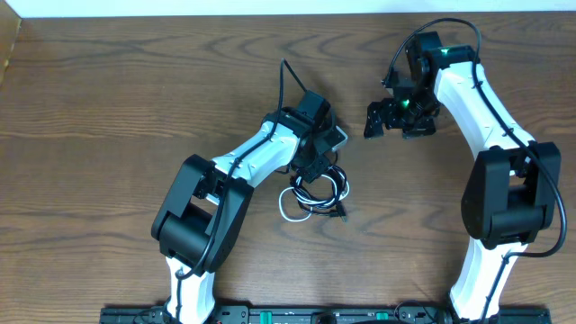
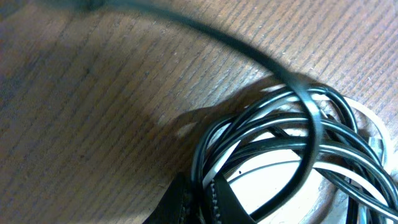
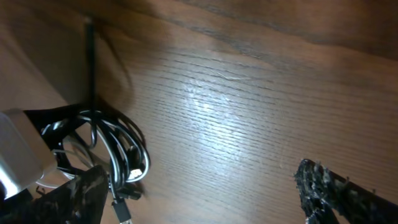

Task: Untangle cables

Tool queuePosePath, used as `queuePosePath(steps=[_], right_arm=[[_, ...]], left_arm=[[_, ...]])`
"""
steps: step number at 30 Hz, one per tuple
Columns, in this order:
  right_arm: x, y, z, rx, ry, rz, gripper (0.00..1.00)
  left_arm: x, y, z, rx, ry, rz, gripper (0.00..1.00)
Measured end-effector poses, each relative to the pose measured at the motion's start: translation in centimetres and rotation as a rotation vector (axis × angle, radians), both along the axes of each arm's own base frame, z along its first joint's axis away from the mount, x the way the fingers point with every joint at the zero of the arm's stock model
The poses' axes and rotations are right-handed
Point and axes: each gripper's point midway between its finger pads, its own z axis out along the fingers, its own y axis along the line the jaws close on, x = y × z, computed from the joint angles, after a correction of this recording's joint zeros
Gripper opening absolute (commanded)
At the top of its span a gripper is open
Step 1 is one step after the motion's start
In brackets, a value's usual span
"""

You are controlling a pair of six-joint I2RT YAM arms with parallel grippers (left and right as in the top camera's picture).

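Item 1, left of centre: my left gripper [image 1: 312, 169]. It is reached out over the middle of the table [image 1: 108, 90], fully closed and set down at the far edge of the cable heap. In the left wrist view, loops of the black cable [image 2: 311, 124] run right in against my fingertip [image 2: 186, 205]. I judge I have pinched a black strand there, though the contact itself lies at the frame's bottom edge and is not plain.

Item 2, centre: the cables [image 1: 317, 193], lying just near of that gripper. Black cable and white cable [image 1: 286, 209] sit in one loose coil, the loops passing over and under each other, with white showing through and at the left rim of the black. A small plug end [image 1: 340, 214] pokes out at the near right. No strand lies apart from the rest.

Item 3, right: my right gripper [image 1: 393, 120]. It is spread wide, holding nothing, off to the far right of the heap and touching no cable.

Status, as I judge it: the grip is taken and separation is not yet begun. Drawing one cord free of the other is all left to do.
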Motion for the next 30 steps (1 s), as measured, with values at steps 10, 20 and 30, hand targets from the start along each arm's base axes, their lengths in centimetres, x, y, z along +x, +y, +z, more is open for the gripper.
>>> queuePosePath(steps=[10, 20, 30], right_arm=[[0.5, 3.4, 2.2, 0.213, -0.031, 0.051, 0.63], [3.3, 11.7, 5.7, 0.454, -0.228, 0.171, 0.53], [4.9, 14.8, 8.1, 0.578, -0.352, 0.230, 0.40]], left_arm=[[3.4, 4.0, 2.9, -0.044, 0.043, 0.568, 0.07], [3.7, 4.2, 10.5, -0.288, 0.159, 1.043, 0.07], [3.9, 4.4, 11.9, -0.438, 0.348, 1.072, 0.08]])
